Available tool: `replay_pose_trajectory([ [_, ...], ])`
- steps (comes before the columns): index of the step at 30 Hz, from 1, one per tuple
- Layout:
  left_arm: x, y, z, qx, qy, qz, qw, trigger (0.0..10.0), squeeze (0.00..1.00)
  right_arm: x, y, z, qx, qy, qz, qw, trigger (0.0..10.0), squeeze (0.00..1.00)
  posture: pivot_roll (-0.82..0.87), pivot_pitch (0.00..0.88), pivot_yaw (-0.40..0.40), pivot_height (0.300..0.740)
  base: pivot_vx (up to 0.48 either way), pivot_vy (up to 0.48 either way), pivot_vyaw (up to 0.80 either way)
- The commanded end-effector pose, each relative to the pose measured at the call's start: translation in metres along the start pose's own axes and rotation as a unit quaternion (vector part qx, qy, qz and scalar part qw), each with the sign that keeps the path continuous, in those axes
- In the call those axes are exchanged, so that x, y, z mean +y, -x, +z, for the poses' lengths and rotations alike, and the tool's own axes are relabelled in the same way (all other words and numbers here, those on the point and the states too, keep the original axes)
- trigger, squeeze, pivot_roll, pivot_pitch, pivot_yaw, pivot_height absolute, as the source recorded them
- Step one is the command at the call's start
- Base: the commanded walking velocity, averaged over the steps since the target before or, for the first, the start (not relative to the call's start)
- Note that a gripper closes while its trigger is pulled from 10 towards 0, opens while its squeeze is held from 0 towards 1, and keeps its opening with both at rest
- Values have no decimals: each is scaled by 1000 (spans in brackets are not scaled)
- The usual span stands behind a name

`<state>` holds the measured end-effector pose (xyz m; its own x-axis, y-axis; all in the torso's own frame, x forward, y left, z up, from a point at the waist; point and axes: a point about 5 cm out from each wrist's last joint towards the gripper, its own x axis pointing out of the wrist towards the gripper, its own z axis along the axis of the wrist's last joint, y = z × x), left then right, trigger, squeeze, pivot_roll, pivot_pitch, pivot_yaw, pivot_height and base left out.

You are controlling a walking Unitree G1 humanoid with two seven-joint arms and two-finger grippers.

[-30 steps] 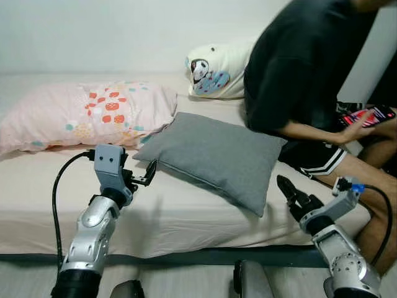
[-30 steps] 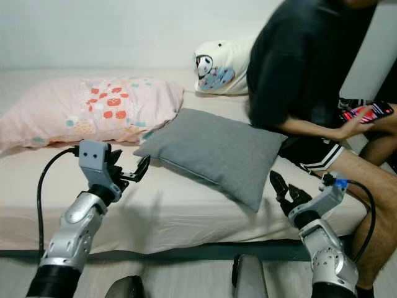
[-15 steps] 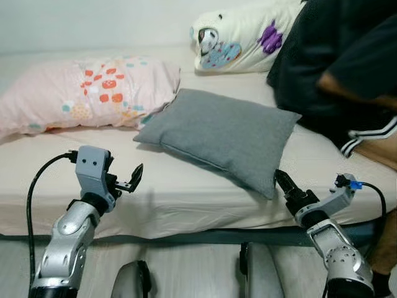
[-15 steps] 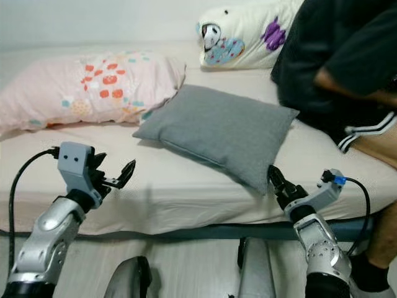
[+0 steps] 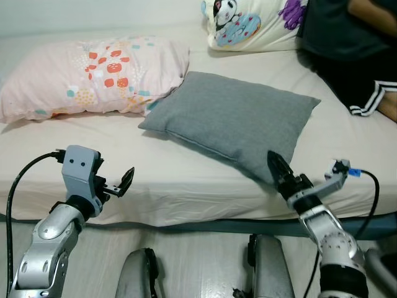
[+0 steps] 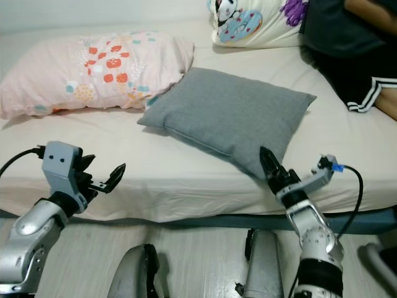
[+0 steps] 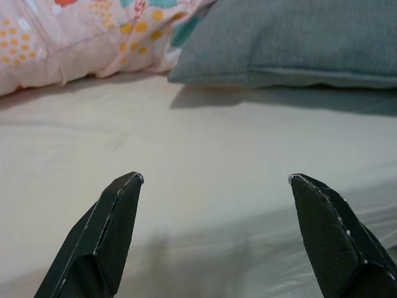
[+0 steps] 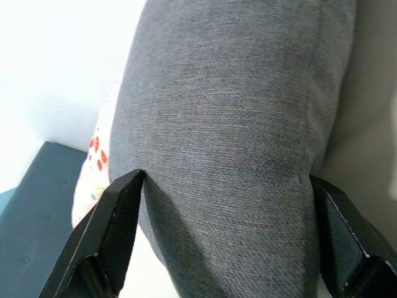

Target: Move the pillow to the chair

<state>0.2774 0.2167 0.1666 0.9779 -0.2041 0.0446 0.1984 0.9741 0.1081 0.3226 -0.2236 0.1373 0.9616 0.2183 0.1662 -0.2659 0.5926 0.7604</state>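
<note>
While the spread right gripper (image 8: pixel 223 230) straddles the grey fabric pillow's (image 5: pixel 232 121) five-o'clock corner, it should advance before closing; left gripper (image 7: pixel 214 233) open, idle.

Bare sheet (image 5: pixel 186 180) lies open left of the grey pillow (image 5: pixel 236 124).

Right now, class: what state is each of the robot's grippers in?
Left gripper: open, holding nothing, above the bed sheet.
Right gripper: open, fingers spread at the near corner of the grey pillow, not closed on it.
</note>
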Motion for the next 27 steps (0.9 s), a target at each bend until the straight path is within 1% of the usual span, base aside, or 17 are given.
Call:
replay_pose_trajectory([
  [1, 5, 6, -3, 17, -4, 4, 1000, 10000, 0, 6, -6, -3, 0, -6, 19, 1000, 10000, 0, 45, 319, 131, 465, 0, 0, 0],
  [3, 5, 6, -3, 17, -4, 4, 1000, 10000, 0, 6, -6, -3, 0, -6, 19, 1000, 10000, 0, 45, 319, 131, 465, 0, 0, 0],
  [4, 5, 7, -3, 19, -4, 4, 1000, 10000, 0, 9, -11, 1, -12, 1, 20, 1000, 6588, 0, 45, 317, 129, 465, 0, 0, 0],
  [6, 5, 7, -3, 19, -4, 4, 1000, 10000, 0, 9, -11, 1, -12, 1, 20, 1000, 6588, 0, 45, 317, 129, 465, 0, 0, 0],
  [7, 5, 6, -2, 20, -4, 4, 1000, 10000, 0, 10, -15, 6, -21, 8, 18, 1000, 0, 0, 40, 315, 123, 465, 0, 0, 0],
  [9, 6, 7, -3, 21, -3, 6, 1000, 10000, 0, 16, -18, 17, -38, 21, 26, 999, 0, 0, 32, 313, 115, 465, 0, 0, 0],
  [10, 6, 7, -3, 21, -3, 6, 1000, 10000, 0, 16, -18, 17, -38, 21, 26, 999, 0, 0, 32, 313, 115, 465, 0, 0, 0],
  [12, 5, 6, -4, 21, 1, 7, 1000, 10000, 0, 19, -17, 24, -48, 29, 32, 998, 0, 0, 22, 307, 109, 465, 0, 0, 0],
  [18, 2, 0, -3, 14, 8, 6, 1000, 10000, 0, 25, -19, 33, -59, 41, 40, 997, 0, 0, 16, 301, 107, 465, 0, 0, 0],
  [19, 1, -2, -2, 12, 10, 6, 1000, 10000, 0, 28, -20, 34, -57, 53, 41, 996, 0, 0, 9, 294, 107, 465, 0, 0, 0],
  [20, 1, -2, -2, 12, 10, 6, 1000, 10000, 0, 28, -20, 34, -57, 53, 41, 996, 0, 0, 9, 294, 107, 465, 0, 0, 0],
  [22, -1, -6, -2, 9, 16, 6, 1000, 10000, 0, 33, -23, 31, -26, 101, 30, 994, 0, 0, -1, 283, 100, 465, 0, 0, 0],
  [23, -1, -6, -2, 9, 16, 6, 1000, 10000, 0, 33, -23, 31, -26, 101, 30, 994, 0, 0, -1, 283, 100, 465, 0, 0, 0],
  [24, -1, -9, -2, 5, 18, 9, 1000, 10000, 0, 38, -23, 28, -4, 132, 33, 991, 0, 0, -11, 266, 91, 465, 0, 0, 0],
  [25, -1, -9, -2, 5, 18, 9, 1000, 10000, 0, 38, -23, 28, -4, 132, 33, 991, 0, 0, -11, 266, 91, 465, 0, 0, 0],
  [27, -1, -17, 0, -9, 33, 19, 999, 10000, 0, 55, -18, 31, 14, 168, 63, 984, 0, 0, -42, 215, 57, 465, 0, 0, 0],
])
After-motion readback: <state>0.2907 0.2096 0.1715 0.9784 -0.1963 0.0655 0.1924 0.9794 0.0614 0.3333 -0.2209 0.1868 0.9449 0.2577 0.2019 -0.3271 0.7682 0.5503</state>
